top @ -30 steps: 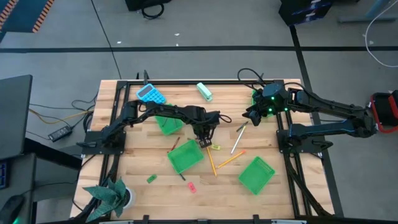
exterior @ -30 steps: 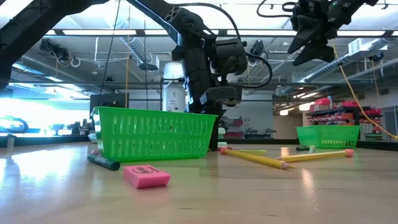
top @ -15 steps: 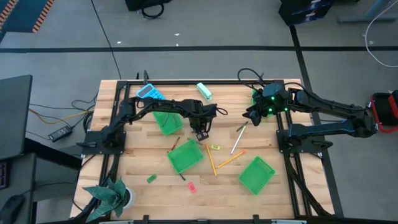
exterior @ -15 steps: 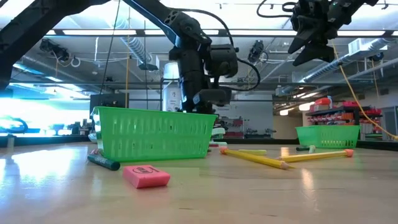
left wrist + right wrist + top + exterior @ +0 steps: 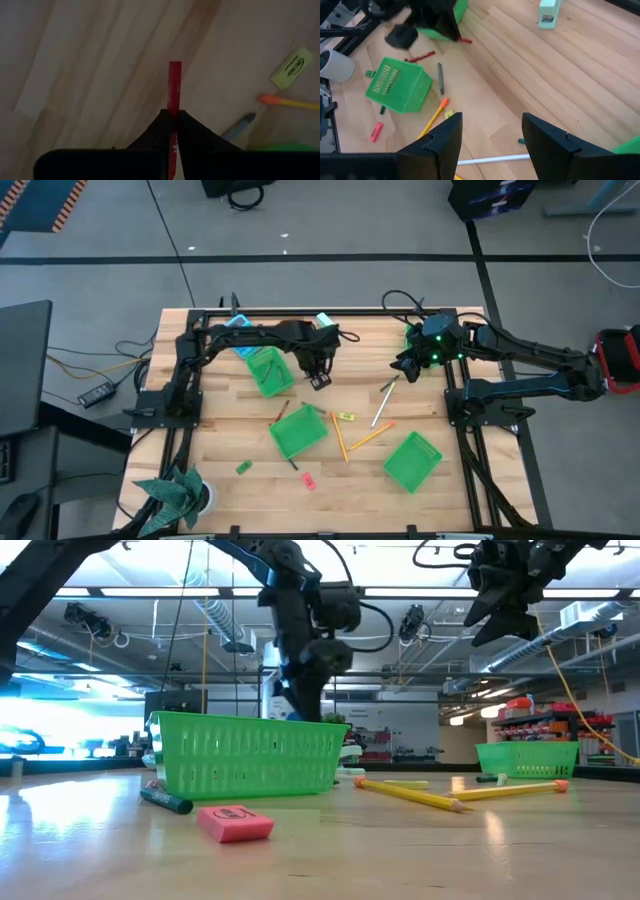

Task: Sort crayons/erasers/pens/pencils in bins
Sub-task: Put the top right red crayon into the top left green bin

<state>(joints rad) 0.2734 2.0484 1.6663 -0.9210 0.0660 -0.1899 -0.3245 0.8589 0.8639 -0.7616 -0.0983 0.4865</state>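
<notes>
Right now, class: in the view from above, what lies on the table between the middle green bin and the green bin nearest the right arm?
In the high view, two pencils lie between the middle bin and the right-hand bin.

Wooden table, green bins, pencils, pink eraser

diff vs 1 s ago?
Left gripper, shut on a red crayon, has moved from beside the middle bin toward the table's far side, next to the far-left bin. Right gripper stayed open, parked above the table. Loose items unchanged.
</notes>
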